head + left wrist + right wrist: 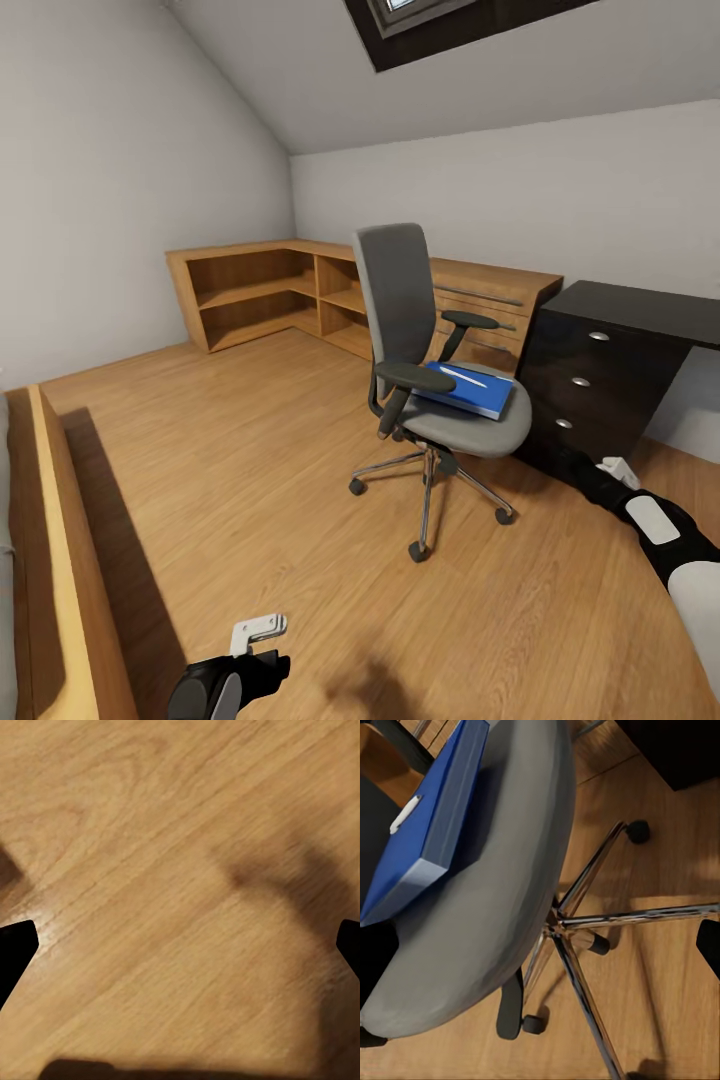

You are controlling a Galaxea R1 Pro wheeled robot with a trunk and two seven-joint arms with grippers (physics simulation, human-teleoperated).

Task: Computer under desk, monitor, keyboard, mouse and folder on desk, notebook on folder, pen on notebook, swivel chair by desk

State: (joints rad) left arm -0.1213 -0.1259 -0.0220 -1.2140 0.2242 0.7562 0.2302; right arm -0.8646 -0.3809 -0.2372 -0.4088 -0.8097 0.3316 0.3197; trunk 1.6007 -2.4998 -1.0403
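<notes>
Folder (pixel 470 388) lay flat on the swivel chair (pixel 420 340) seat, a white pen (pixel 463 376) on top of it. We saw the chair standing on the wood floor (pixel 250 470), just beside a black drawer unit (pixel 590 385) at the counter's (pixel 650 305) end, low wooden shelves (pixel 300 290) behind. Our left gripper (pixel 258 630) hung over bare floor, our right gripper (pixel 618 468) near the chair; we could not tell either's jaw state.

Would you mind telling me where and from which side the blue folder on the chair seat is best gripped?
Probably by the pale edge of the folder that lies set back from the seat's front, approached from the open side facing the black drawer unit with the right gripper. It lies flat, and the backrest and armrests block other sides.
</notes>
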